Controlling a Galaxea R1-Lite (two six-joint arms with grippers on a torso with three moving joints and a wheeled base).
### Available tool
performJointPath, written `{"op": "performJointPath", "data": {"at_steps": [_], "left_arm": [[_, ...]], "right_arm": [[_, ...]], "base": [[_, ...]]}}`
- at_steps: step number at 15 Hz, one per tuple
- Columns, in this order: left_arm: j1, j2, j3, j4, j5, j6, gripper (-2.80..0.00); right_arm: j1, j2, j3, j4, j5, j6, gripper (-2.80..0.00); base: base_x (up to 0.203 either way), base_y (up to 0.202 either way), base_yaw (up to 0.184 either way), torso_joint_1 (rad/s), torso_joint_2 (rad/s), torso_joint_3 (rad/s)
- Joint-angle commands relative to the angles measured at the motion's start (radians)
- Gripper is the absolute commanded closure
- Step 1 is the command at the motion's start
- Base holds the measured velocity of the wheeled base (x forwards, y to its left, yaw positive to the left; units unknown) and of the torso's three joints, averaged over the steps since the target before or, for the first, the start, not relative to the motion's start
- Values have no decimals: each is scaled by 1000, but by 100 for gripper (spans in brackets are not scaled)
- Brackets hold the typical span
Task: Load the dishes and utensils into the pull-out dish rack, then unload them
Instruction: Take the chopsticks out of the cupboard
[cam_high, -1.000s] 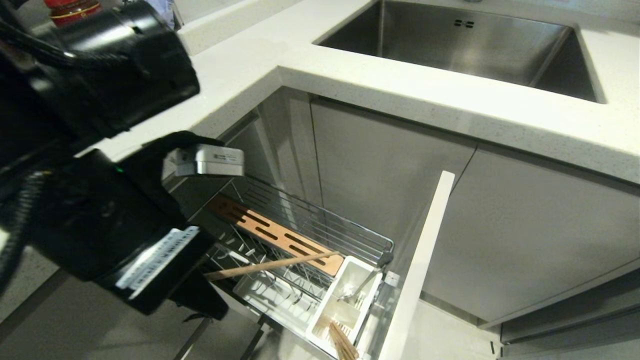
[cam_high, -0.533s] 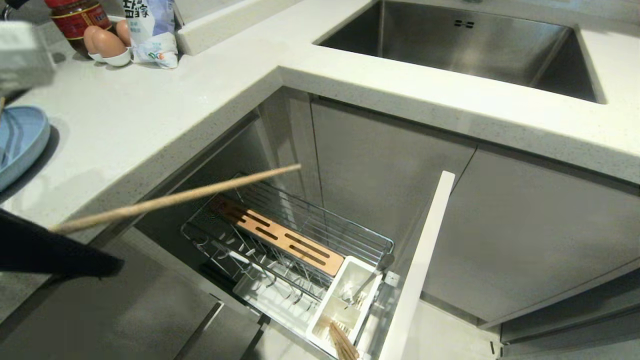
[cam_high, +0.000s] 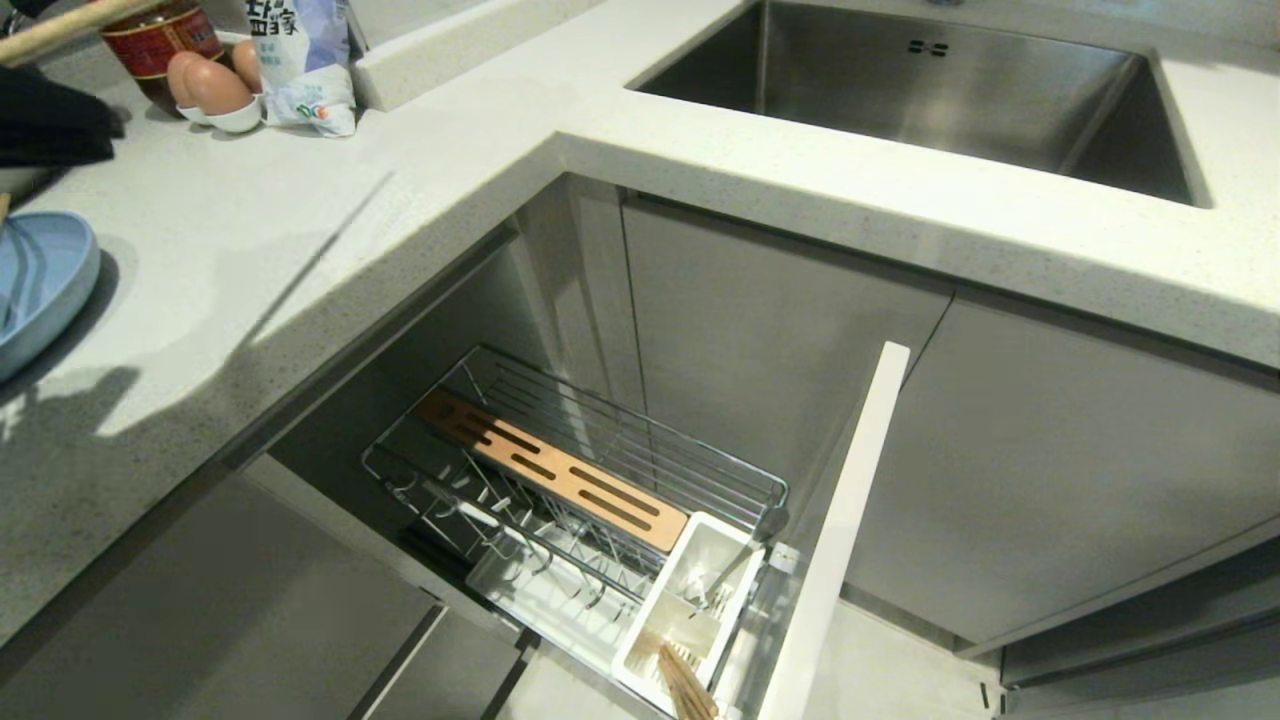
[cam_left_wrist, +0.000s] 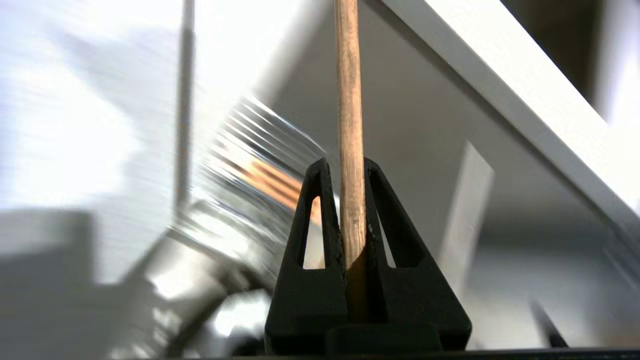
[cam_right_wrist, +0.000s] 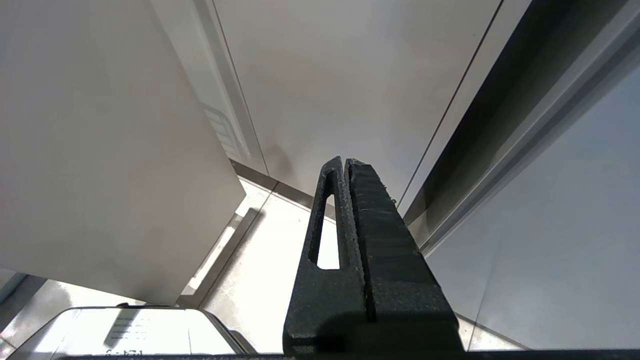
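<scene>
Chopstick (cam_left_wrist: 349, 125) pinched in left hand (cam_left_wrist: 350, 170) above the countertop's (cam_high: 300, 260) left edge.

— Where was this taken?
— A home kitchen: a steel sink (cam_high: 930, 90) set in a pale speckled table (cam_high: 420, 190), grey cabinet doors (cam_high: 1050, 470) below.
— What else marks it?
— A pull-out dish rack (cam_high: 580, 490) with chopsticks (cam_high: 685, 690); eggs (cam_high: 205, 85), a sauce jar (cam_high: 160, 40) and a blue plate (cam_high: 40, 285) on top.
</scene>
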Motion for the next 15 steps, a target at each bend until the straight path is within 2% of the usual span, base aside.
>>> {"op": "performJointPath", "data": {"at_steps": [1, 2, 3, 8, 11, 15], "left_arm": [[50, 3, 35, -38, 233, 7, 0], [61, 11, 56, -46, 352, 22, 0], [71, 17, 90, -50, 429, 33, 0], [274, 18, 163, -44, 442, 23, 0], [279, 16, 167, 28, 442, -29, 0], [335, 17, 183, 45, 431, -50, 0]], "right_arm": [[0, 0, 0, 0, 0, 0, 0], [0, 0, 0, 0, 0, 0, 0], [0, 0, 0, 0, 0, 0, 0], [0, 0, 0, 0, 0, 0, 0], [0, 0, 0, 0, 0, 0, 0], [0, 0, 0, 0, 0, 0, 0]], "base": [[0, 0, 0, 0, 0, 0], [0, 0, 0, 0, 0, 0], [0, 0, 0, 0, 0, 0], [0, 0, 0, 0, 0, 0], [0, 0, 0, 0, 0, 0], [0, 0, 0, 0, 0, 0]]}}
